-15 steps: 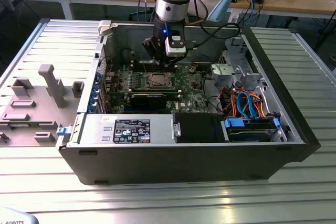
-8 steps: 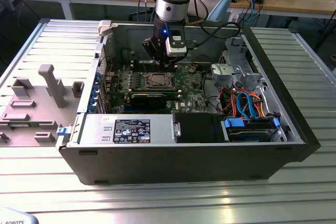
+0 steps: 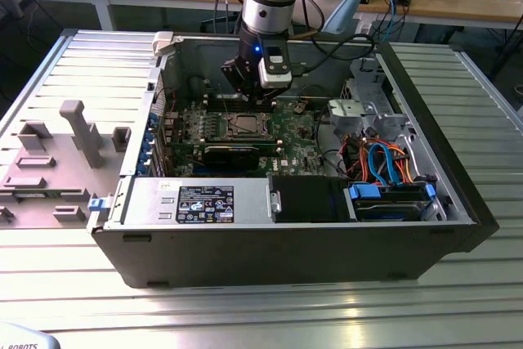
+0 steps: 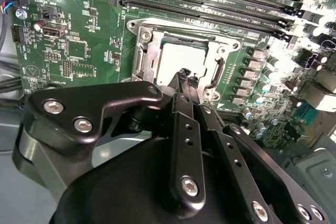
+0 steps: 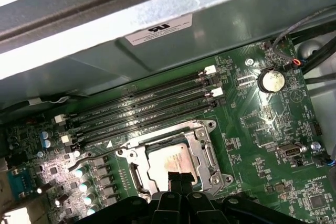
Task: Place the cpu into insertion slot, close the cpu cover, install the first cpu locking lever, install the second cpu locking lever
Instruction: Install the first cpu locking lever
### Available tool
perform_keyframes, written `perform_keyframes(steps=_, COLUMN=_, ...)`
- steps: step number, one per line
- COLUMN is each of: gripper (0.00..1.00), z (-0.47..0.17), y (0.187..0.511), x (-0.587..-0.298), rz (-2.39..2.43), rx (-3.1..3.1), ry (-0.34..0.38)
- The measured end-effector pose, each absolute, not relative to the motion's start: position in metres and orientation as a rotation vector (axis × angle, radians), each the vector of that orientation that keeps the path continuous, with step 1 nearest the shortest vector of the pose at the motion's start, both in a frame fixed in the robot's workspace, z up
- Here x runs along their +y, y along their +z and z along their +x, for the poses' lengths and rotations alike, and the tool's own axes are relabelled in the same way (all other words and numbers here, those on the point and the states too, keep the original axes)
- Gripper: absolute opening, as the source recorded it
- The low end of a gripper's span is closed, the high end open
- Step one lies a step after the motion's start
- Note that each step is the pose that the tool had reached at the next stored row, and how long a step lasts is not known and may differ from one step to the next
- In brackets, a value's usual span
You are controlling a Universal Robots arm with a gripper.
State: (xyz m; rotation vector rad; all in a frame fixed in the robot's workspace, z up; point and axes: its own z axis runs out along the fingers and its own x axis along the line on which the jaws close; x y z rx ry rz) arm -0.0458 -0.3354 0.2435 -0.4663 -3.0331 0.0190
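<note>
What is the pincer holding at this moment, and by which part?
Nothing, as far as I can tell: the pincer has its tips together just over the cover, with the cpu seated under that cover.

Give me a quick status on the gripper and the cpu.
Gripper shut, tips at the cpu cover's edge. Cpu seated in the insertion slot, cover down. Nothing in the way.

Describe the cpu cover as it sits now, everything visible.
The cpu cover is a thin silver metal frame with a square window, lying flat and closed over the insertion slot on the green motherboard. The silvery-grey cpu shows through the window. In both wrist views the gripper has its black fingertips together, right at the cover's near edge; actual contact can't be confirmed. A thin wire lever stands raised beside the socket.
</note>
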Motion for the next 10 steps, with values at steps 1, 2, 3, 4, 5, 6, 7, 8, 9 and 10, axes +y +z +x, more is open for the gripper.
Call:
perform_keyframes(steps=1, gripper=0.11, z=-0.0458, y=0.2435, x=-0.3354, rz=-0.464, rx=-3.033, ry=0.019)
perform_keyframes(steps=2, gripper=0.11, z=-0.0458, y=0.2435, x=-0.3354, rz=-0.462, rx=-3.034, ry=0.019)
perform_keyframes(steps=3, gripper=0.11, z=-0.0458, y=0.2435, x=-0.3354, rz=-0.459, rx=-3.034, ry=0.019)
perform_keyframes(steps=4, gripper=0.11, z=-0.0458, y=0.2435, x=-0.3355, rz=-0.456, rx=-3.035, ry=0.019)
perform_keyframes(steps=5, gripper=0.11, z=-0.0458, y=0.2435, x=-0.3354, rz=-0.453, rx=-3.035, ry=0.020)
perform_keyframes(steps=6, gripper=0.11, z=-0.0458, y=0.2435, x=-0.3354, rz=-0.451, rx=-3.036, ry=0.020)
perform_keyframes(steps=7, gripper=0.11, z=-0.0458, y=0.2435, x=-0.3354, rz=-0.446, rx=-3.036, ry=0.020)
perform_keyframes(steps=8, gripper=0.11, z=-0.0458, y=0.2435, x=-0.3354, rz=-0.444, rx=-3.036, ry=0.020)
perform_keyframes(steps=9, gripper=0.11, z=-0.0458, y=0.2435, x=-0.3354, rz=-0.442, rx=-3.037, ry=0.020)
perform_keyframes(steps=10, gripper=0.11, z=-0.0458, y=0.2435, x=-0.3354, rz=-0.439, rx=-3.037, ry=0.020)
